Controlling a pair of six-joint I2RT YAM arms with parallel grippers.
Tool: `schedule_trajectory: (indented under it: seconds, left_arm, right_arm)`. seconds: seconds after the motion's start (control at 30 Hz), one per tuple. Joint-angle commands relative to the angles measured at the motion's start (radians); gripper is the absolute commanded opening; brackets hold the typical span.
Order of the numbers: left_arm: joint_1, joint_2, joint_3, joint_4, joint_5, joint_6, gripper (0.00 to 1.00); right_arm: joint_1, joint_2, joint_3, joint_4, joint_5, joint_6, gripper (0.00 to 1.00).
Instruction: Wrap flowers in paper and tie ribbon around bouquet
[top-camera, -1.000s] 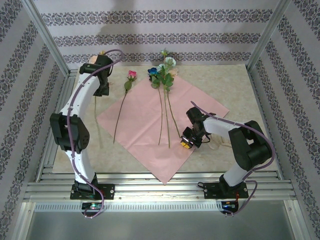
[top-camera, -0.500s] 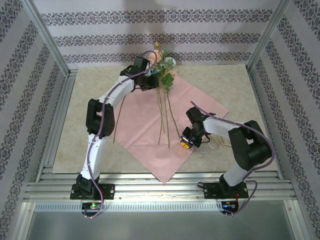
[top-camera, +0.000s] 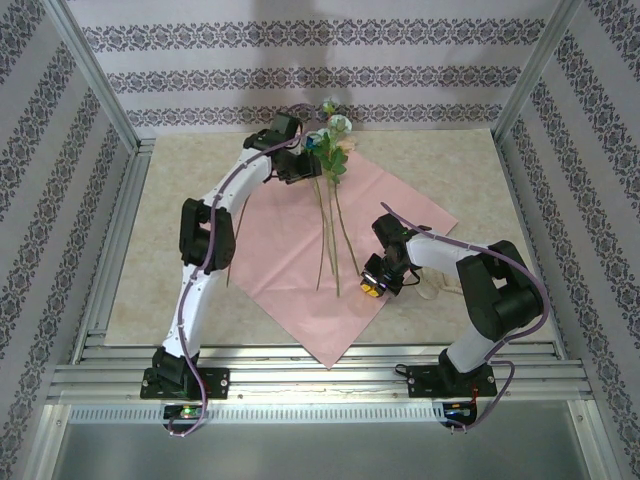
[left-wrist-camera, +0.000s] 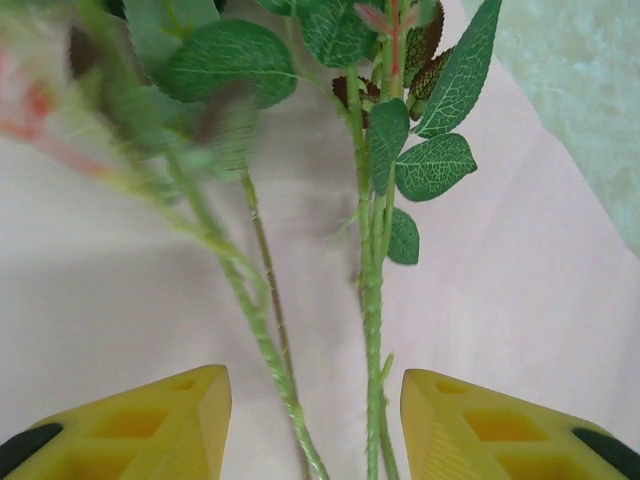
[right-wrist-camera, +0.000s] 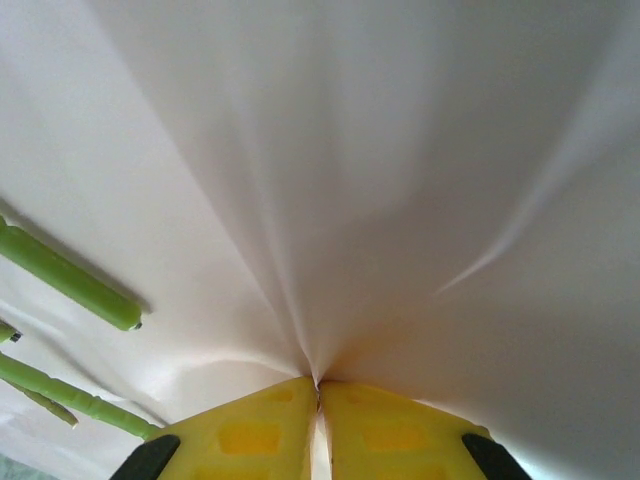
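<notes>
One sheet of paper (top-camera: 280, 240) lies mid-frame on the worktop (top-camera: 450, 160). The flowers (top-camera: 335, 160) show five long stems across it. Their blooms at the upper middle are too bunched to count. Two arms rise from the bottom edge, carrying two tools: the left tool (top-camera: 300, 165) and the right tool (top-camera: 372, 287).

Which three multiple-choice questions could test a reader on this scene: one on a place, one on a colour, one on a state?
1. Where do the stems of the flowers lie?
A. on the bare table
B. on the paper
C. inside a vase

2. Which colour is the paper's upper face?
A. green
B. blue
C. pink

3. How is the right gripper?
A. shut on the paper
B. wide open
C. shut on a stem

Answers: 1 B, the top view shows the stems crossing the sheet; 2 C, the sheet looks pink from above; 3 A, the right wrist view shows paper puckering where the jaws meet.
</notes>
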Motion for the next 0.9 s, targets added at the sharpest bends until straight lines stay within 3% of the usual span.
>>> schedule_trajectory:
  seconds: [0.0, 0.1, 0.2, 0.33, 0.6, 0.87]
  left_arm:
    - [0.005, -0.164, 0.007, -0.214, -0.234, 0.069, 0.48]
    - [0.056, -0.187, -0.032, -0.371, -0.386, 0.118, 0.42]
    - [0.125, -0.171, -0.092, -0.453, -0.468, 0.176, 0.37]
    - [0.176, -0.161, -0.216, -0.416, -0.517, 0.249, 0.29]
    - [0.192, -0.148, -0.384, -0.287, -0.442, 0.289, 0.31]
    - [0.193, -0.141, -0.438, -0.22, -0.381, 0.282, 0.3]
  right_arm:
    - [0.031, 0.116, -0.066, 0.041, 0.064, -0.005, 0.13]
    - [0.031, 0.119, -0.058, 0.042, 0.064, -0.008, 0.13]
    - [0.031, 0.126, -0.052, 0.043, 0.061, -0.006, 0.13]
    - [0.032, 0.124, -0.051, 0.041, 0.059, -0.006, 0.13]
    - [0.032, 0.119, -0.062, 0.042, 0.064, 0.0, 0.13]
    - [0.032, 0.125, -0.063, 0.041, 0.065, -0.002, 0.13]
